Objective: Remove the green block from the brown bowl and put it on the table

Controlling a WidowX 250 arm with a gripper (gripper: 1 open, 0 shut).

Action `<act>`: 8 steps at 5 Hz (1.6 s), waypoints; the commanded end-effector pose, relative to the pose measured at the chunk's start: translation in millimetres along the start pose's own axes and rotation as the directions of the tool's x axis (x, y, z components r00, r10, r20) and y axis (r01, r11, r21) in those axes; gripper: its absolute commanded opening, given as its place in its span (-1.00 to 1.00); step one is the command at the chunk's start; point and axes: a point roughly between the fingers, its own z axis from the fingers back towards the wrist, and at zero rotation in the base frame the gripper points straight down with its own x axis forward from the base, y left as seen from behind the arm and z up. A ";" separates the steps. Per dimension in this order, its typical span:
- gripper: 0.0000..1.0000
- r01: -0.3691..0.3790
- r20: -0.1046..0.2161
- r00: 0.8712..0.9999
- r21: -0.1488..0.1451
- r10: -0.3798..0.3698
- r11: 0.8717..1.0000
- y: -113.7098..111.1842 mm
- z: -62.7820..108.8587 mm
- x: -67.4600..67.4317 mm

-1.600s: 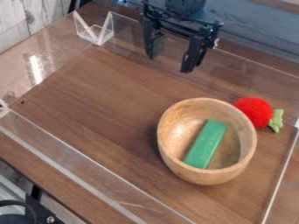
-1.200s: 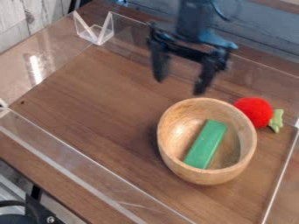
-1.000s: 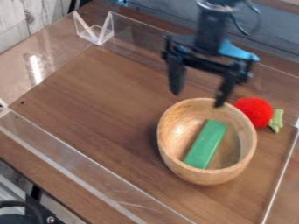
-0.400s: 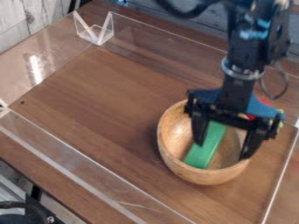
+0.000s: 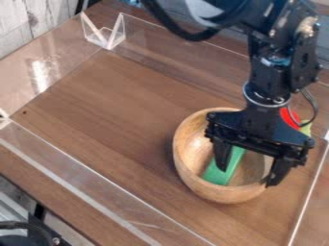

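Observation:
The brown bowl sits on the table at the right front. Inside it lies the green block, partly hidden by my gripper. The gripper reaches down over the bowl, open, with one finger over the block and the other finger over the bowl's right rim. The block is not between the fingers and I see no finger pressing on it.
A red strawberry-like toy peeks out behind the arm at the bowl's far right. A low clear plastic wall rings the table. A small clear stand sits at the back left.
The gripper travelled from the back of the table to the right and forward, then came down over the bowl's right side. It stayed open.

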 end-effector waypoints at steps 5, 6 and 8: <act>1.00 -0.131 0.124 0.983 -0.033 0.134 0.991 41.1 45.8 29.7; 1.00 -0.150 0.133 0.979 -0.037 0.154 0.988 39.2 48.5 23.6; 1.00 -0.158 0.149 0.975 -0.051 0.164 0.986 16.5 41.0 0.4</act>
